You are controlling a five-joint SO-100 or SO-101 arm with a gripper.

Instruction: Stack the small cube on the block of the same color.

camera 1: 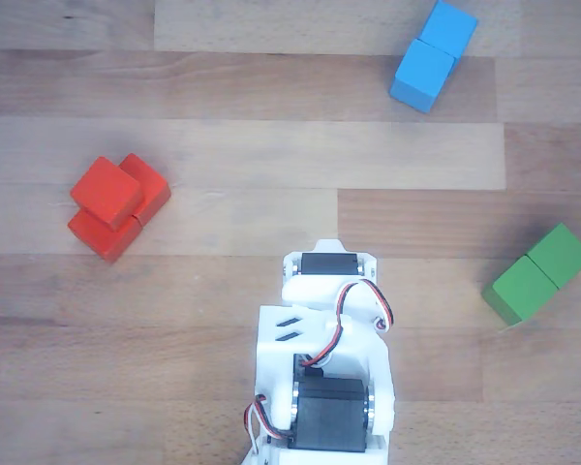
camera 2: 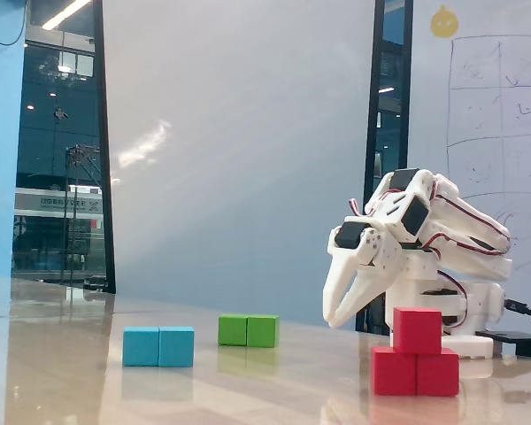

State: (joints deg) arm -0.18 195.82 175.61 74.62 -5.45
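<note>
The small red-orange cube [camera 1: 107,190] sits on top of the red-orange oblong block [camera 1: 103,238] at the left of the other view. In the fixed view the cube [camera 2: 417,329] rests over the middle seam of the block [camera 2: 415,372]. My white gripper [camera 2: 334,320] hangs folded in front of the arm's base, tips pointing down at the table. It is shut and empty, to the left of the stack and apart from it. In the other view only the folded arm [camera 1: 327,349] shows at the bottom middle; the fingertips are hidden there.
A blue oblong block [camera 1: 433,55] lies at the top right and a green one [camera 1: 537,274] at the right. In the fixed view the blue block [camera 2: 158,346] and the green block [camera 2: 248,330] lie left of the gripper. The table is wood.
</note>
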